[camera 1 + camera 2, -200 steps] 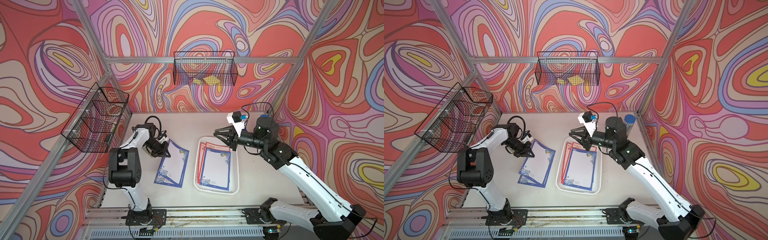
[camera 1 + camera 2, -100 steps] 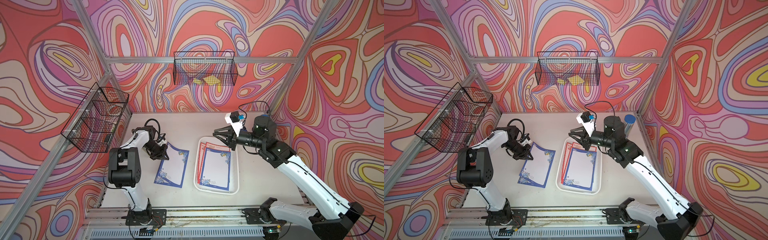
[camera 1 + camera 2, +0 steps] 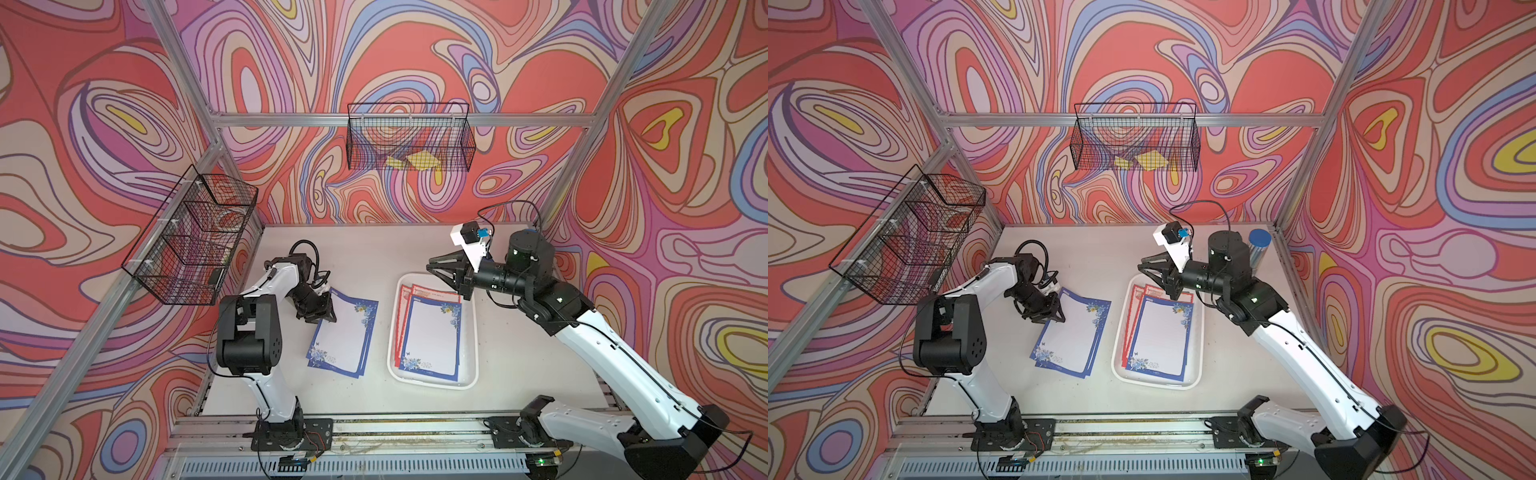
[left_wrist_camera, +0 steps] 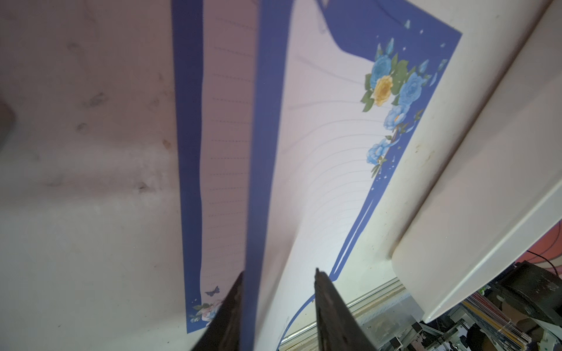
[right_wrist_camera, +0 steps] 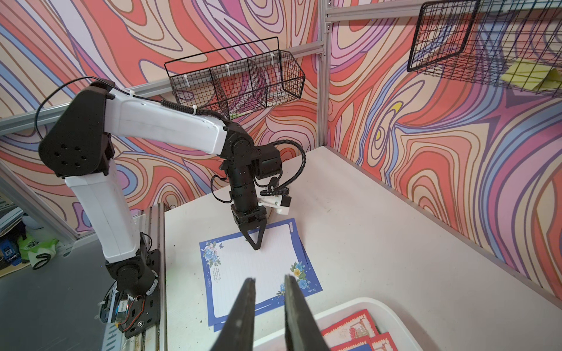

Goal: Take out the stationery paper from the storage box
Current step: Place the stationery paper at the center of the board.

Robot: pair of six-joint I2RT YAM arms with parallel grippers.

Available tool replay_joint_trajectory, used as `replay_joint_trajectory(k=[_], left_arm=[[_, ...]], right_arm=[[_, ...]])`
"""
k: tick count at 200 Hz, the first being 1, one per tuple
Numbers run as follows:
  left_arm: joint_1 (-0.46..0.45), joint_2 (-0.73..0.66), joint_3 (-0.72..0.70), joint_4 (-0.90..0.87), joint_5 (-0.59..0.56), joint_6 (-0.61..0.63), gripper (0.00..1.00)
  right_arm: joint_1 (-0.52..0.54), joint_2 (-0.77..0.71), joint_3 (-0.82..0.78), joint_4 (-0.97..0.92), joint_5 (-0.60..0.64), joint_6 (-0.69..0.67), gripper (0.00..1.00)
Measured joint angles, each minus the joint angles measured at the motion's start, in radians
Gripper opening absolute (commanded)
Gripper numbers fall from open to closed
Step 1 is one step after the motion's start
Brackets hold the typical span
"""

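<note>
Desk [image 3: 374, 249] between swirl-patterned walls [image 3: 415, 62]: removal part done.
Blue-bordered paper sheets [image 3: 340, 332] lie out; bordered stack [image 3: 432, 336] sits in white plastic tray [image 3: 468, 340]; left hand [image 4: 279, 271], right hand [image 5: 269, 276] apart.

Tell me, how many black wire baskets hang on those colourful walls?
2. The side-wall basket hangs on the robot's left; the back-wall basket, straight ahead, holds yellow paper pieces. None seems hidden.

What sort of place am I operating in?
Most likely a lab robot data-collection cell: an aluminium frame with swirl-printed walls boxes in the table, the left arm and right arm are bolted to a front rail, and wire baskets hang on the walls.
</note>
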Motion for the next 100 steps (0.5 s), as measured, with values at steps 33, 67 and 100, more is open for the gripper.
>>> replay_joint_trajectory(k=[33,67,100], left_arm=[[0.0,-0.002,-0.004,0.008,-0.04,-0.002,0.55],[0.0,-0.005,-0.01,0.016,-0.069,-0.005,0.57],[0.0,-0.004,-0.011,0.021,-0.109,-0.009,0.6]], right_arm=[[0.0,0.005,0.015,-0.004,0.006,0.0,0.21],[0.0,0.008,0.023,-0.005,0.007,0.0,0.21],[0.0,0.016,0.027,-0.005,0.01,0.001,0.22]])
